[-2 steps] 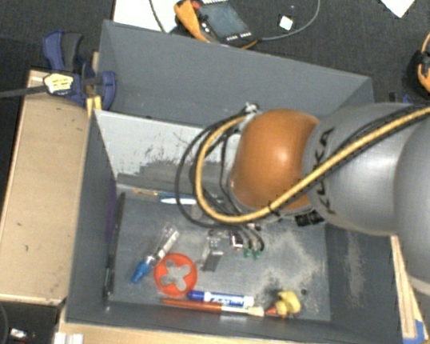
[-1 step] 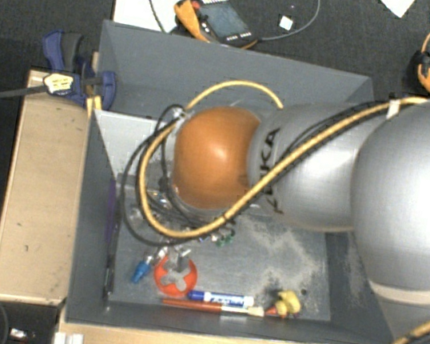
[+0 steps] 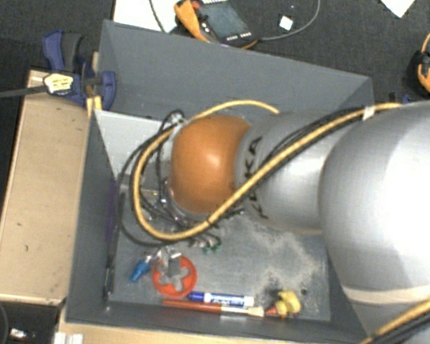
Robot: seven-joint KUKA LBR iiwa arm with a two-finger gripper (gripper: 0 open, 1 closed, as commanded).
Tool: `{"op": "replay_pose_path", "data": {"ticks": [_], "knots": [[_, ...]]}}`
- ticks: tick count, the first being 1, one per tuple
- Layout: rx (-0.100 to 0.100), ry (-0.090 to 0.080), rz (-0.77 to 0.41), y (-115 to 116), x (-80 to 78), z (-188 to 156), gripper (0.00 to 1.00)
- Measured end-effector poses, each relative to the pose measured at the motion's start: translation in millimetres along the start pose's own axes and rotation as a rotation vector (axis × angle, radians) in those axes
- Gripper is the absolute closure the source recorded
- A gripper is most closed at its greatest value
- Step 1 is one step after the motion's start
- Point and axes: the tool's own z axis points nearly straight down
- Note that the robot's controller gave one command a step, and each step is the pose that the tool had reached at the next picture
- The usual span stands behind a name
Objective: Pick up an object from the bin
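Though the tool (image 3: pixel 170 259) hung low nr the bin's front wall, it was mostly hidden under the arm's orange cover (image 3: pixel 204 164) & a looped yellow cable (image 3: pixel 138 210). Whether it was open or shut couldn't be told, nor whether it had hold of anything. Its grey tip showed right at a red-orange round disc (image 3: pixel 181 283) lying on the floor twd the front-left corner; touching or just above, can't tell.

Just left of the disc lay a small blue piece (image 3: pixel 137 271). To the right, along the front wall, a blue-&-white marker (image 3: pixel 221 298) lay flat. A thin red stick (image 3: pixel 192 305), poss. a pencil, lay just in front of it & approx. parallel. At the marker's far end sat a small yellow thing (image 3: pixel 287 303). A few small green bits (image 3: pixel 211 245) lay just behind the disc, nr the cable loop.

The grey bin (image 3: pixel 238 74) had a scuffed, dusty-looking floor on its right half. The arm's big silver body (image 3: pixel 387 211) stretched in from the right, over that side.
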Motion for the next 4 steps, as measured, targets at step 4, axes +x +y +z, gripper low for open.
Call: {"op": "replay_pose_path", "data": {"ticks": [4], "knots": [[-0.006,-0.001,-0.493,7.9,15.0,-45.3,1.00]]}}
